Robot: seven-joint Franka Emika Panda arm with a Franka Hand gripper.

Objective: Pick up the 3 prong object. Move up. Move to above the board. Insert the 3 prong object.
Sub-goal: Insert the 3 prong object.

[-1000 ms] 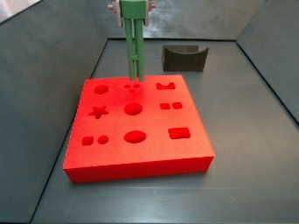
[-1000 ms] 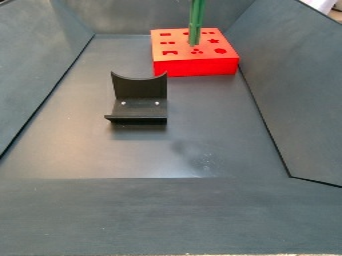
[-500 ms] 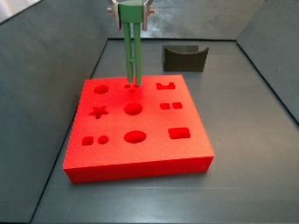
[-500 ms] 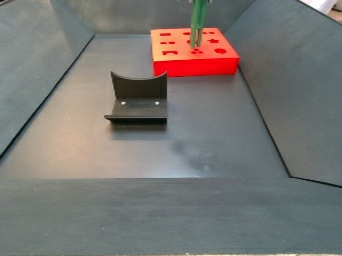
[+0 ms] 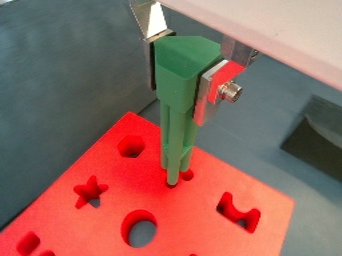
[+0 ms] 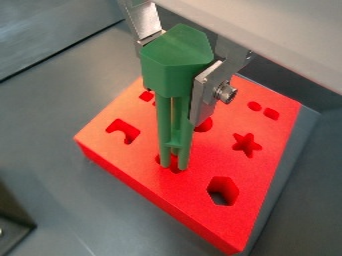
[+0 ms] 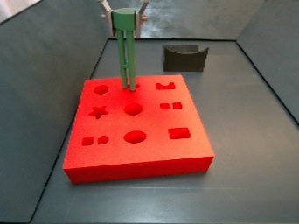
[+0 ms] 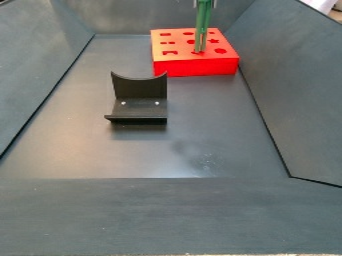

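Observation:
The 3 prong object point(image 5: 178, 110) is a tall green stick with a wider blocky top. It stands upright over the red board point(image 5: 187, 203). My gripper point(image 5: 183, 65) is shut on its top, one silver finger point(image 5: 211, 88) on each side. The prong tips reach the board's surface at the three small holes by the far edge. Both wrist views show this, with the object point(image 6: 171, 100), gripper point(image 6: 174, 65) and board point(image 6: 120, 150). In both side views the object point(image 7: 125, 57) point(image 8: 203, 28) rises from the board point(image 7: 140, 156) point(image 8: 181, 66). The gripper point(image 7: 124, 19) shows at the frame's top.
The dark fixture point(image 7: 184, 58) stands on the grey floor behind the board, and shows in a side view point(image 8: 136, 98) and a wrist view point(image 5: 314, 140). Sloping grey walls point(image 7: 35, 61) enclose the floor. The board has star, circle and square holes.
My gripper has come down with the green object and shifted slightly sideways. The prong tips now meet the board at the three small holes.

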